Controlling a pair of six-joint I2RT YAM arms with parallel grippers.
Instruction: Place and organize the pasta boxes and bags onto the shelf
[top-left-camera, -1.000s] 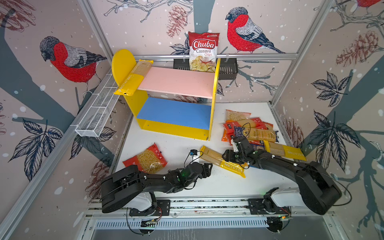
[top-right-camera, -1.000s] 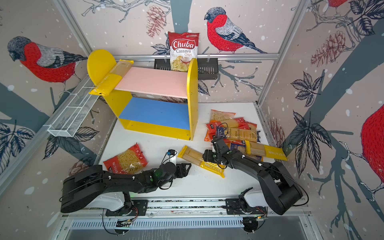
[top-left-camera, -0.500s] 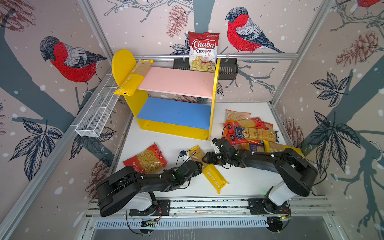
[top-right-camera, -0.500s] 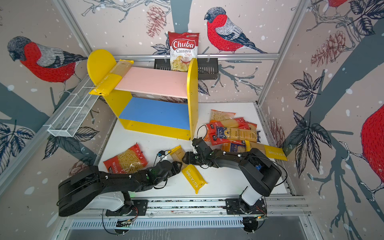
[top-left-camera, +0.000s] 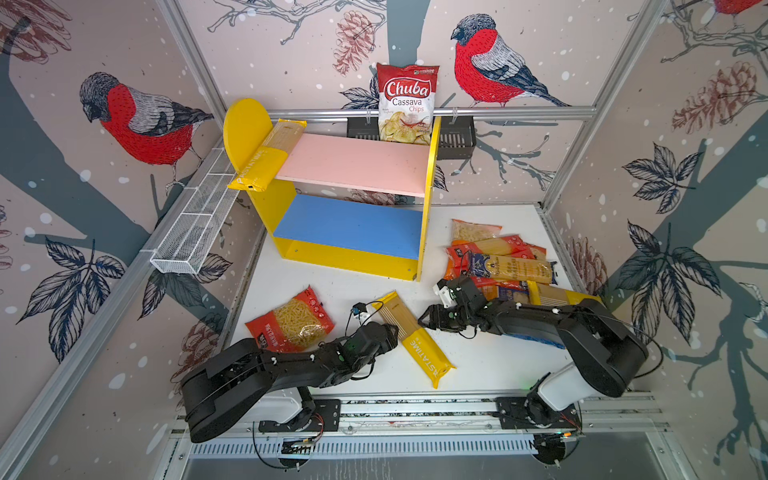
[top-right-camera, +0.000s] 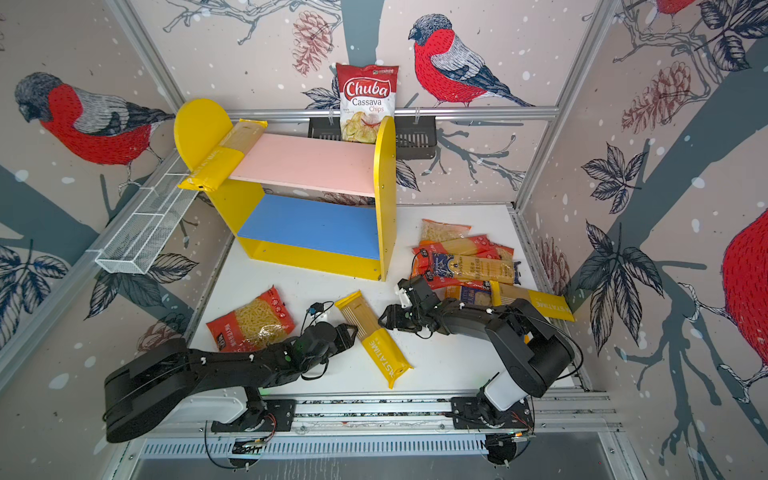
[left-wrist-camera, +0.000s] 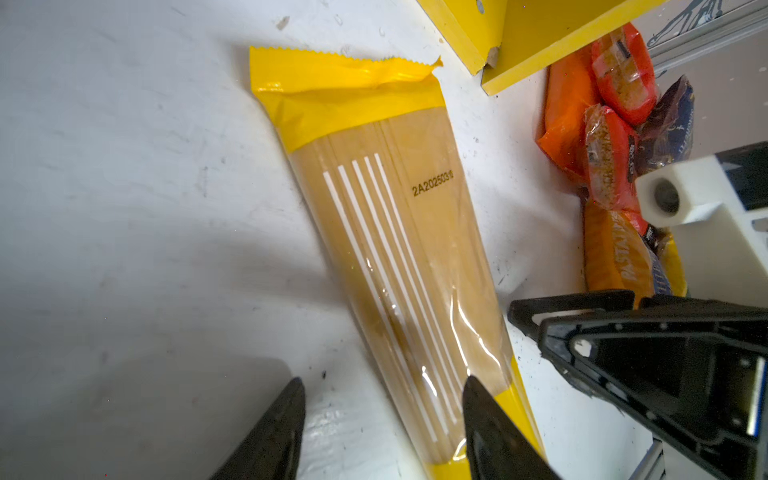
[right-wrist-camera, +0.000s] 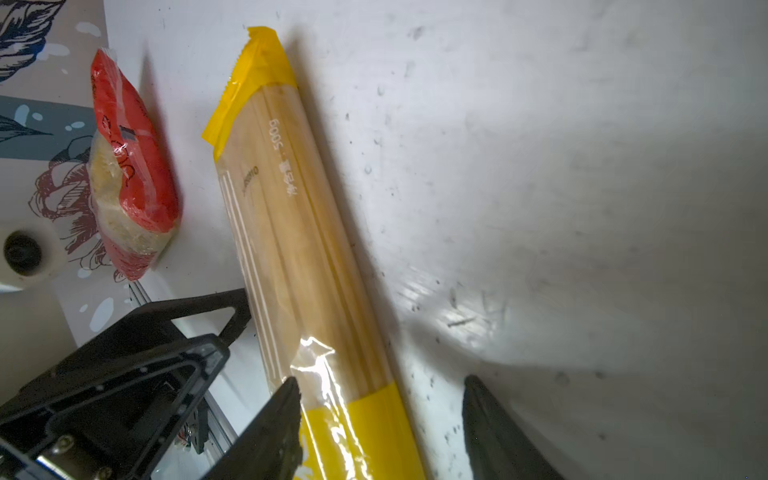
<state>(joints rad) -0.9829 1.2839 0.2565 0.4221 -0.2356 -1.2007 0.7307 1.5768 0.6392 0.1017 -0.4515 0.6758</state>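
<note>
One pack (top-left-camera: 409, 336) in play, flat on the desk (top-left-camera: 478, 361) in front of the shelf (top-left-camera: 353, 166). Swung round since a second ago: then crosswise beside the pile (top-left-camera: 498, 266), now slanting, near end toward the front rail, far end toward the shelf. Good for the task: clear of the pile, reachable from both sides.

Left end effector (left-wrist-camera: 382, 386) tight on its left flank, jaws apart over one edge, nothing clenched. Right end effector (right-wrist-camera: 380, 382) on the other flank, released too, one fingertip (right-wrist-camera: 282, 411) at the wrapper, no grip. Both further left than a second ago. Probably squaring up before a lift.

Elsewhere no change: second pack (top-left-camera: 270, 153) on the top board, red bag (top-left-camera: 291, 322) on the desk.
</note>
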